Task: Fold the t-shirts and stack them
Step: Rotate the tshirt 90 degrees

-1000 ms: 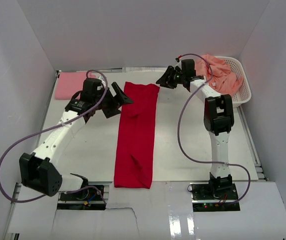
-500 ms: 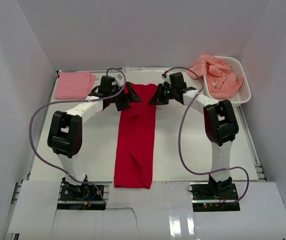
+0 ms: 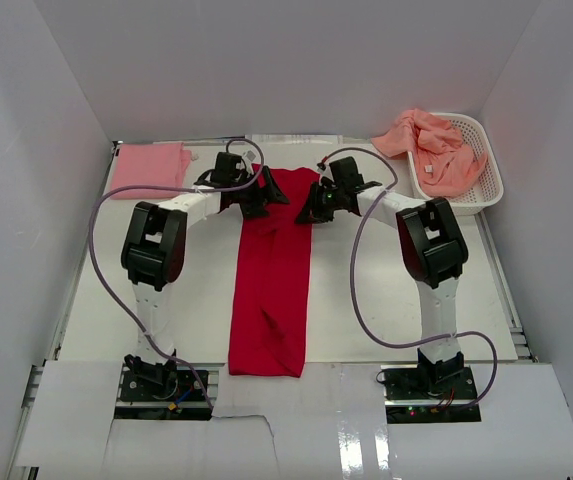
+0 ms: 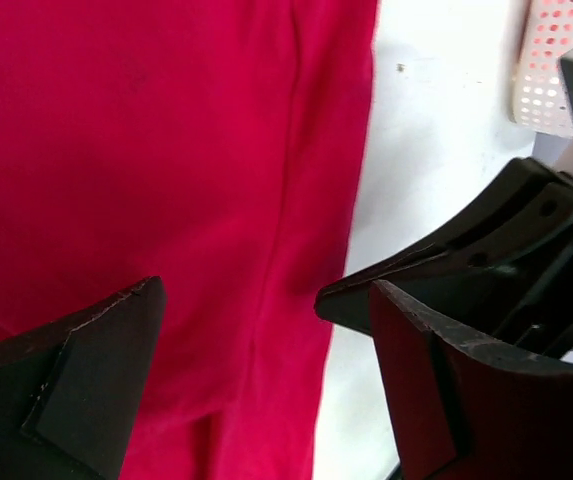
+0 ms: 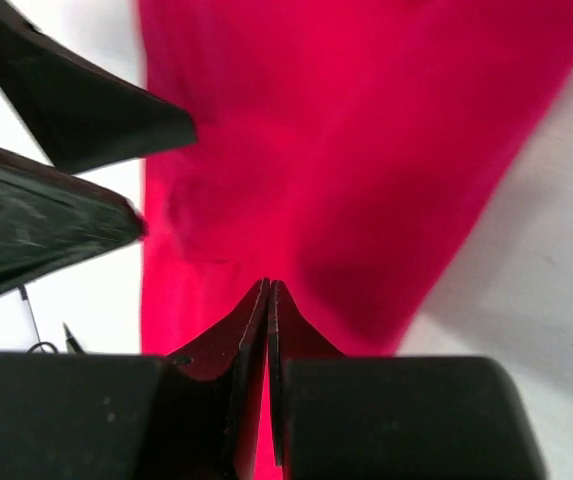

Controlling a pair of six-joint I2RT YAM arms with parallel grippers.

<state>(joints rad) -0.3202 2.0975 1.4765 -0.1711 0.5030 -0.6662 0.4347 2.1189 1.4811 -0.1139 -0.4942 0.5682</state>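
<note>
Status, big to small:

- tabletop (image 3: 386, 300): white, smooth, hard. Cloth will slide on it, not anchor.
- red t-shirt (image 3: 271, 290): lies mid-tabletop as a long narrow strip running near to far, sleeves tucked in. Both my arms are at its far end.
- basket (image 3: 490, 165), far right: white perforated plastic with salmon t-shirts (image 3: 434, 150) heaped in it and spilling over the rim.
- pink t-shirt (image 3: 151, 170): flat folded rectangle in the far left corner.
- left end effector (image 4: 264, 292): fingers spread wide over the red cloth, nothing held.
- right end effector (image 5: 268, 288): fingers closed to a slit at the far right corner. Red shows in the slit, but I don't read it as gripping cloth.

Risks:
- Neither corner gripped. Lifting now would leave the strip behind.
- The left could pinch only the top layer, since the cloth is thin, soft and layered, with a seam ridge under the fingers.
- The two end effectors are close, with the right's black finger just beside my left's. Closing or lifting could clash them.
- The crease near the strip's near end could get folded in.
</note>
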